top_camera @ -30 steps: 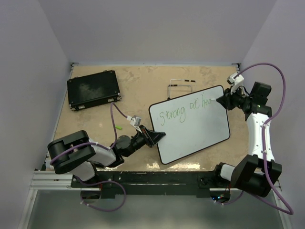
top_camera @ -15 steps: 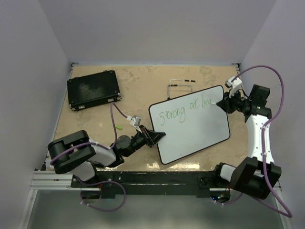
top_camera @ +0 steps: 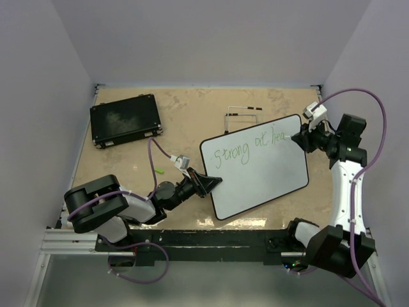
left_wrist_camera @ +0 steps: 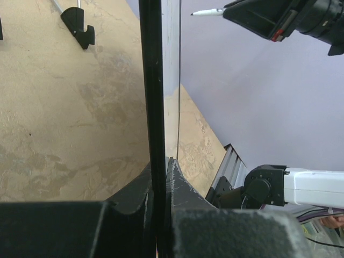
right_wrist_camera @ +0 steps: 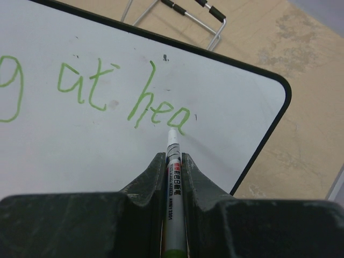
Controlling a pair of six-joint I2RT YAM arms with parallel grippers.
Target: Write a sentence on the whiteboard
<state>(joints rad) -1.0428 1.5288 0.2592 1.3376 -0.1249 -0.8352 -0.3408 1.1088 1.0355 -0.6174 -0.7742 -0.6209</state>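
Observation:
The whiteboard (top_camera: 262, 171) lies tilted on the table, white with a thin black rim. Green handwriting, the sentence (top_camera: 246, 148), reads "Strong at hea" along its upper part; in the right wrist view "at hea" (right_wrist_camera: 129, 102) shows. My right gripper (right_wrist_camera: 172, 157) is shut on a white marker (right_wrist_camera: 173, 177), whose tip is just off the board near the "a". In the top view that gripper (top_camera: 300, 136) is at the board's far right corner. My left gripper (top_camera: 212, 182) is shut on the board's left edge, seen edge-on as a black rim (left_wrist_camera: 152, 97) between its fingers.
A flat black case (top_camera: 124, 119) lies at the far left. A thin wire stand (top_camera: 243, 114) sits just behind the board. A small green cap (top_camera: 160, 171) rests on the table near the left arm's cable. Walls close in on three sides.
The right gripper with the marker has edged slightly rightward along the first line, and the "a" after "he" has been completed. The left arm and board have not moved.

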